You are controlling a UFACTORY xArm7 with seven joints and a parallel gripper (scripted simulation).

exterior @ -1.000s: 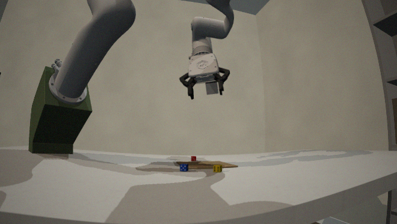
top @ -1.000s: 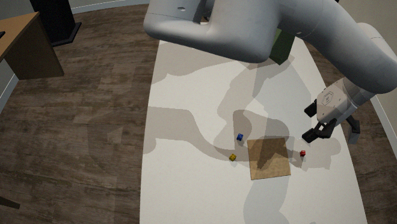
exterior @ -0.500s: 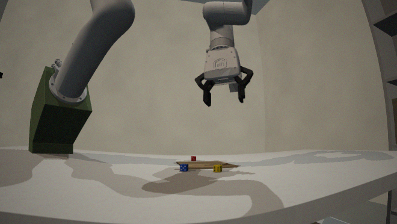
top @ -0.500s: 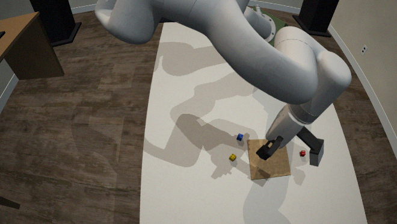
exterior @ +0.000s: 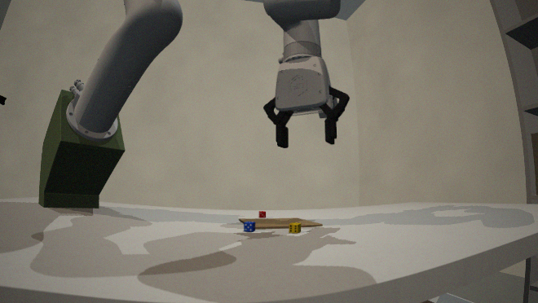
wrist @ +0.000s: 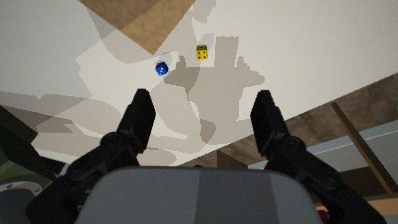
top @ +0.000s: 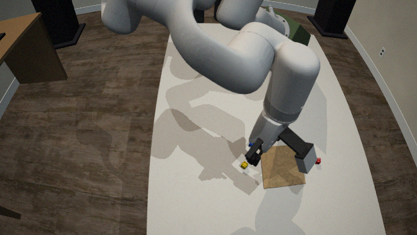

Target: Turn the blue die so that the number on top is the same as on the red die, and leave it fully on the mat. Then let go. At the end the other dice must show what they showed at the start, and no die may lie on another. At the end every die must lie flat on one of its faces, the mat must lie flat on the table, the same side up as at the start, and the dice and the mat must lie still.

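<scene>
Blue die [top: 250,144] [exterior: 249,226] [wrist: 161,68] on the desk [top: 189,202] [exterior: 196,252] [wrist: 310,60], off the mat [top: 281,167] [exterior: 281,222] [wrist: 150,22], just beside its corner. Fingers [top: 279,159] [exterior: 307,142] wide open, nothing held, high above. Step looks like the approach — centre over blue, square to two opposite sides, descend straight, keep clear of the yellow die [top: 244,165] [exterior: 294,227] [wrist: 201,52]. Red die [top: 318,161] [exterior: 262,214] across the mat — top number too small to read; check before choosing the turn.
</scene>
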